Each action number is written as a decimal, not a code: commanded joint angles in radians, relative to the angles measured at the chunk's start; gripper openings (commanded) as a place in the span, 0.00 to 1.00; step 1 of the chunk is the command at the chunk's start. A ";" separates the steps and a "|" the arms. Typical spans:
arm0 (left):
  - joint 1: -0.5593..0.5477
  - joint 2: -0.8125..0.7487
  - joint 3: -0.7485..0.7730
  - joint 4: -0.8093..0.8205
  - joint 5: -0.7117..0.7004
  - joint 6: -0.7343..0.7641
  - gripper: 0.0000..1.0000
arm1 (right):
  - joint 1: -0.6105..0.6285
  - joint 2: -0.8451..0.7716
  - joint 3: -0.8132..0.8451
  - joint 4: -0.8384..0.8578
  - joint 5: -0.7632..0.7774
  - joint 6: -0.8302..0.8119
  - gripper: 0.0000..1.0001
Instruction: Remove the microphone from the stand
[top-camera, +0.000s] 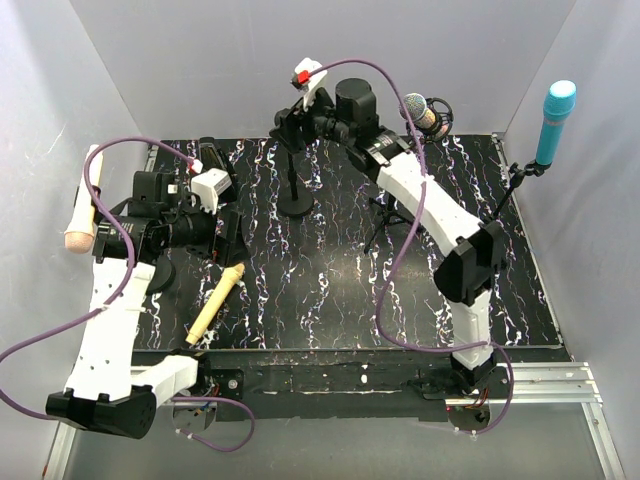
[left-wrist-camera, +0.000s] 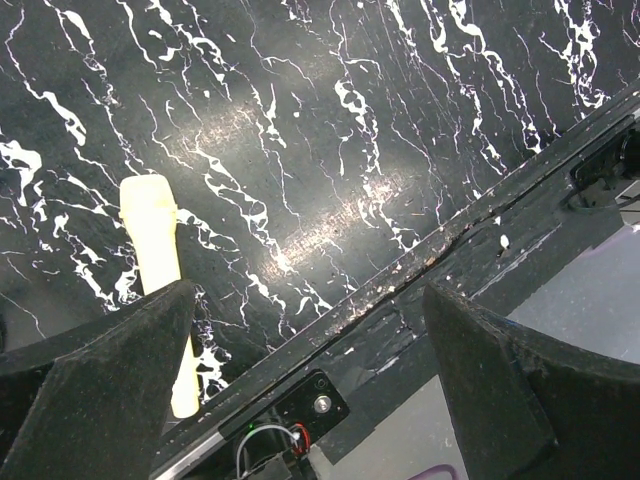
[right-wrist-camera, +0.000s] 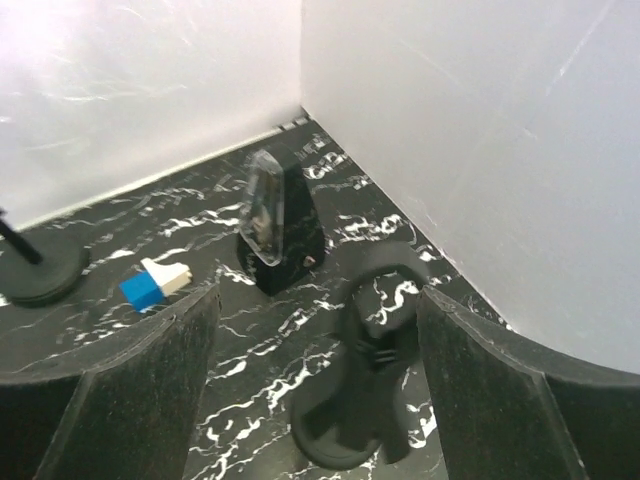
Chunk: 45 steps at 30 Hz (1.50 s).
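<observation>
— Since the clip (right-wrist-camera: 370, 335) on the middle stand (top-camera: 295, 200) stood empty, where was the microphone (top-camera: 215, 303)?

— It lay flat on the table (top-camera: 330, 300), cream-coloured, left of that stand and nearer my bases. Nothing of mine touched it.

— How would it have handled?

— Light and stiff, I judged. The barrel looked smooth and round, so it could roll or slip. I would have taken it across the middle of the barrel, not by the wider head.

— And your jaws?

— My left gripper (left-wrist-camera: 308, 310) hung left of the stand, well above the microphone, its jaws wide apart and empty. My right gripper (right-wrist-camera: 318, 300) hovered over the stand. Its jaws were apart too, with the clip showing between them, untouched as far as I could tell.
</observation>
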<state>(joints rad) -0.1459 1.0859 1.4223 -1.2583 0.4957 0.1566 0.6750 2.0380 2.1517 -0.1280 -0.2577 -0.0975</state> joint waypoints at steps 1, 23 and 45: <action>0.005 0.029 0.035 -0.022 0.050 0.006 0.98 | 0.009 -0.200 -0.060 0.108 -0.142 0.027 0.86; 0.003 0.175 0.062 0.003 0.250 0.130 0.98 | -0.202 -0.638 -0.086 -0.396 -0.050 -0.110 0.85; 0.000 0.275 0.282 0.137 0.340 0.136 0.98 | -0.492 -0.553 -0.230 -0.453 -0.337 -0.625 0.88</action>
<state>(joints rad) -0.1459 1.3804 1.6424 -1.1751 0.7513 0.3050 0.1894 1.4418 1.9141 -0.6277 -0.5205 -0.6106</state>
